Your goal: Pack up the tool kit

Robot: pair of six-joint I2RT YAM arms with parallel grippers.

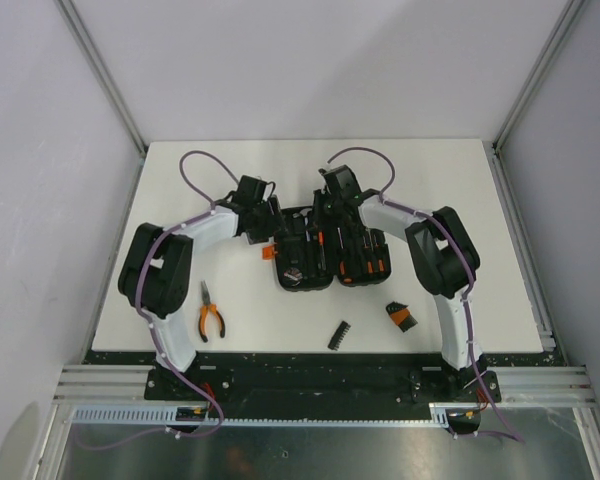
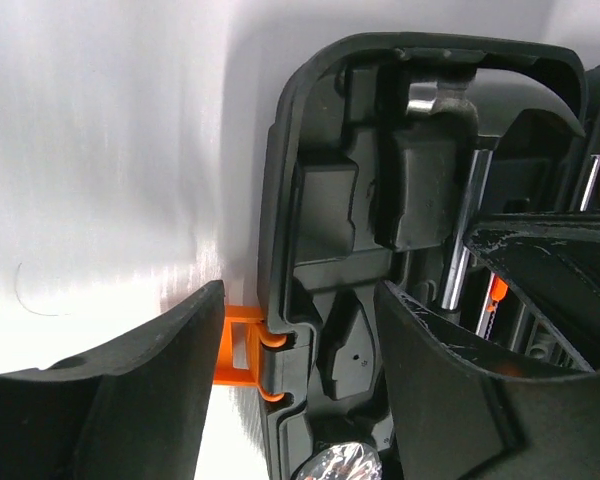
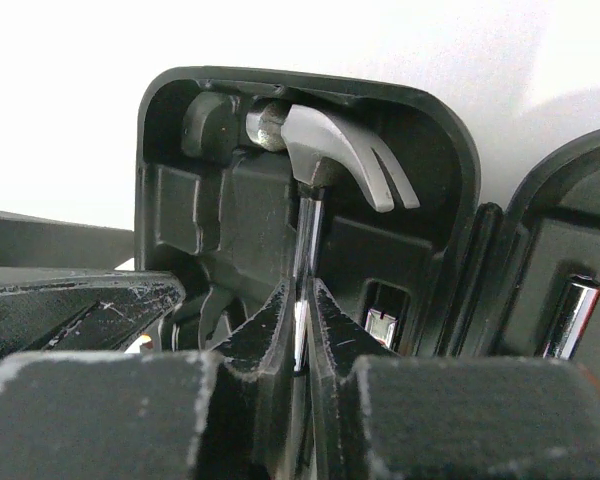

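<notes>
The tool kit case point(image 1: 302, 286) lies open mid-table, both halves showing slots with black and orange tools. My left gripper point(image 1: 273, 235) is open and straddles the case's left wall point(image 2: 280, 150) by the orange latch point(image 2: 242, 345): one finger point(image 2: 150, 390) stands outside, the other inside. My right gripper point(image 3: 302, 300) is shut on the chrome shaft of the hammer point(image 3: 340, 150), whose head lies at the far end of the left half's moulded slot. In the top view the right gripper point(image 1: 325, 215) is over the case's far edge.
Orange-handled pliers point(image 1: 210, 318) lie on the table near the left arm. A black ribbed bit holder point(image 1: 339, 334) and a small black and orange piece point(image 1: 401, 317) lie in front of the case. The white table ends at a metal frame at the front.
</notes>
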